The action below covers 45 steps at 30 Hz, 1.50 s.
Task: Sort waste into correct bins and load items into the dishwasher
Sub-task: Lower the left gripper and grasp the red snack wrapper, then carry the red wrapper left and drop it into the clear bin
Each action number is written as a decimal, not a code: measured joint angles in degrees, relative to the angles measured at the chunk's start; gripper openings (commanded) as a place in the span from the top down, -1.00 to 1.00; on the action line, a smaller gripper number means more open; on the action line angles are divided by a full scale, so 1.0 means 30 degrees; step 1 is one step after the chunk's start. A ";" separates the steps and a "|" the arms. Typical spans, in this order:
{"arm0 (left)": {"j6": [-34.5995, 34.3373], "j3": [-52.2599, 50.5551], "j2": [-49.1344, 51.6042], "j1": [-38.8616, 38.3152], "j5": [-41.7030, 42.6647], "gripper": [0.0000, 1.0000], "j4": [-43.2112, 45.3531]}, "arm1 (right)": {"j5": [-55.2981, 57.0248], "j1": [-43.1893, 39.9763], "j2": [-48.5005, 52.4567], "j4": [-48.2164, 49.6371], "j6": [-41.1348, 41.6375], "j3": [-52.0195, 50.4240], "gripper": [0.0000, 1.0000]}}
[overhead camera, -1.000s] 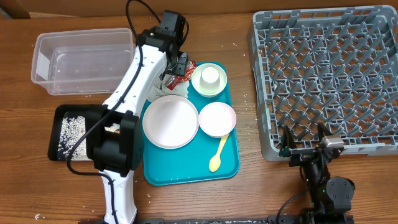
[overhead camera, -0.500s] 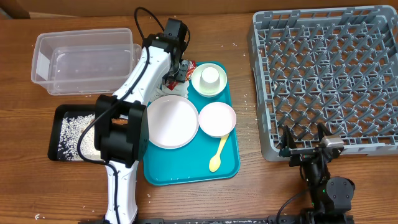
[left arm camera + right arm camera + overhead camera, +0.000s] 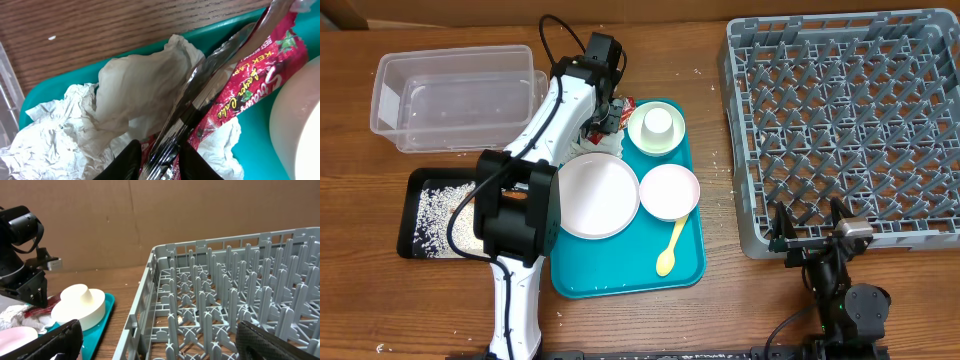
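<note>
My left gripper [image 3: 608, 113] is at the far left corner of the teal tray [image 3: 620, 275], closing on the red snack wrapper [image 3: 240, 90], whose silver inside shows between my fingers [image 3: 161, 159]. The crumpled white napkin [image 3: 115, 105] lies under and beside the wrapper. On the tray are the pink-white plate [image 3: 593, 195], a whitish bowl [image 3: 669, 191], a second bowl with the small white cup upside down in it [image 3: 656, 128] and the yellow spoon [image 3: 671, 250]. The clear tub [image 3: 455, 98] and the black tray with white crumbs [image 3: 435, 212] are at the left. The grey dish rack [image 3: 845, 130] is at the right. My right gripper [image 3: 817, 240] is open by the rack's near edge.
The left arm [image 3: 535, 150] stretches over the black tray's right side and the teal tray's left edge. In the right wrist view the rack's corner [image 3: 155, 255] stands just ahead, with the cup and bowl [image 3: 80, 305] to its left. Stray white crumbs lie on the wood.
My left arm has moved down, staying at the wrapper. The right arm has not moved.
</note>
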 measured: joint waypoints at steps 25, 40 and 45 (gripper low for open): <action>-0.0459 0.2426 -0.2353 0.0000 0.1931 0.92 -0.3810 | 0.0000 0.0000 0.0000 0.0007 0.0000 0.0000 -1.00; -0.5078 0.2521 -0.6324 0.1770 -0.2426 0.92 -0.3876 | 0.0007 0.0000 0.0000 0.0007 0.0007 0.0000 -1.00; -0.7694 0.2805 -0.8007 0.4881 -0.3402 0.79 -0.3810 | 0.0000 0.0000 0.0000 0.0000 0.0000 0.0000 -1.00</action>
